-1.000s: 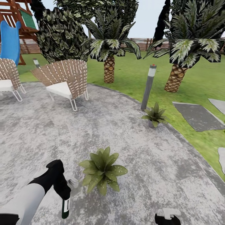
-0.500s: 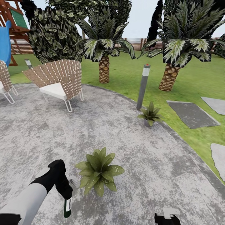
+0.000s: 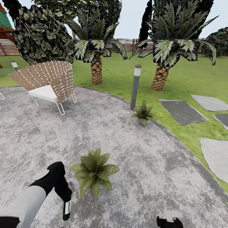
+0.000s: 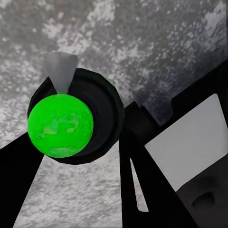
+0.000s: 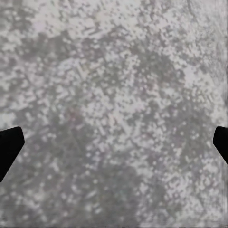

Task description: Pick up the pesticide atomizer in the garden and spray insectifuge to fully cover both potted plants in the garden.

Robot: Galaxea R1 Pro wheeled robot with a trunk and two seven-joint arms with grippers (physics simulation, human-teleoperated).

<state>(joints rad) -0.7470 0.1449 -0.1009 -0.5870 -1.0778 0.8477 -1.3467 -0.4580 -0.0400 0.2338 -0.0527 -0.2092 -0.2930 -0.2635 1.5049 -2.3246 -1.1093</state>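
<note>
L gripper (image 3: 65, 198) is clamping the pesticide atomizer (image 3: 66, 210), hanging just beside the near potted plant (image 3: 93, 171). R gripper (image 5: 114, 142) is gaping wide over patio (image 3: 142, 177), holding nothing.

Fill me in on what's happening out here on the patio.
A two-armed robot stands on the grey patio with the pesticide atomizer gripped in its left gripper, bottle hanging downward just beside the near potted plant. Its leaves carry pale speckles. The second potted plant sits further off at the patio's edge, next to a grey lamp post. The right gripper is low at the frame's bottom, open and holding nothing. A wicker chair stands off to the left.
</note>
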